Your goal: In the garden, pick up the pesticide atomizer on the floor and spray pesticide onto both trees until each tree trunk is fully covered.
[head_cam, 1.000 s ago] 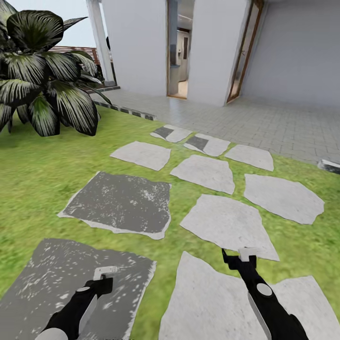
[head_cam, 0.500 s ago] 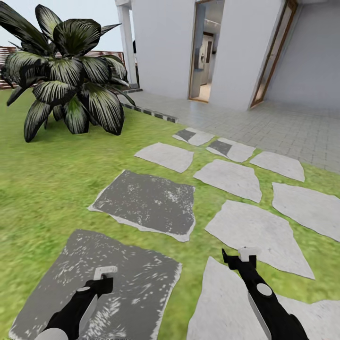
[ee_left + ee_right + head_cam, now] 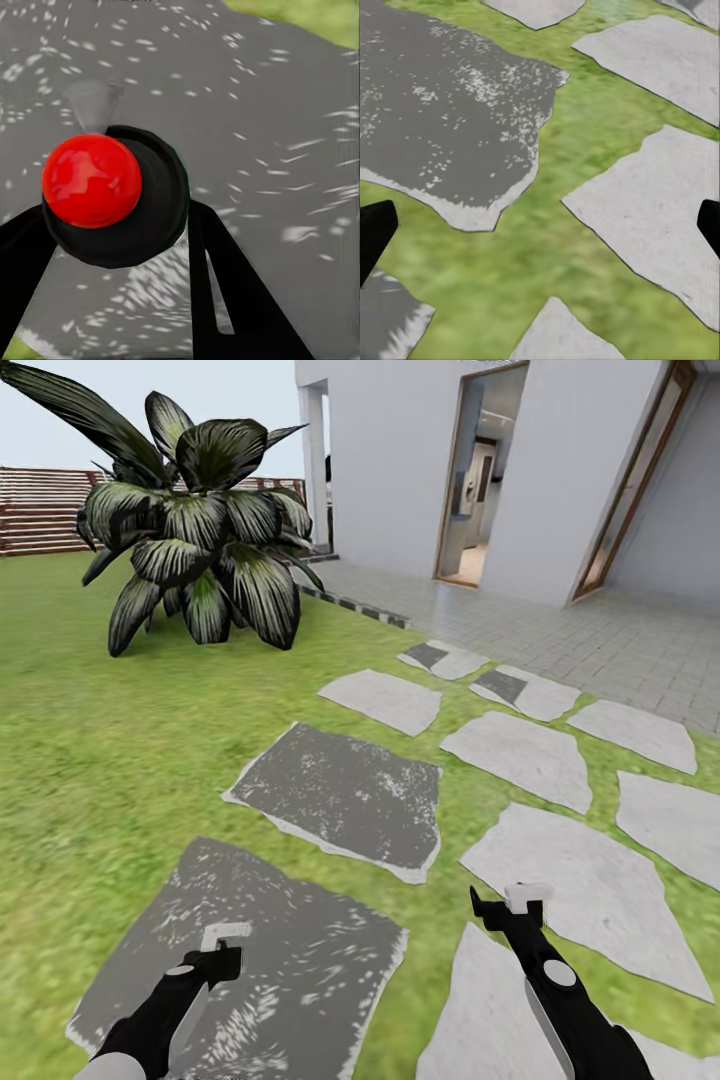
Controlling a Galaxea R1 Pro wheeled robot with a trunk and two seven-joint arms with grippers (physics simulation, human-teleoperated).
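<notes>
Stepping stones are spread across the lawn of the garden as the robot's two arms are held low and forward, seemingly while the base is turned left toward a tree. The left gripper is poised over a dark speckled slab at 7 o'clock. Between its fingers, in the left wrist view, a round black object capped with a red dome is seen. This seems to be the pesticide atomizer, already held by the left gripper. The right gripper, at 5 o'clock, is spread wide with nothing between its fingers, over grass and pale stone.

A black-leaved plant is seen at 11 o'clock, a slatted wooden fence at 10 o'clock, and a white house with an open doorway at 1 o'clock.

The step would be served best if the base were steered toward the open grass at 9 to 10 o'clock, away from the house. Arms are best kept tucked clear of the plant, and the garden ahead scanned slowly for a tree. The atomizer between the left fingers should be kept held as a tree is approached.
</notes>
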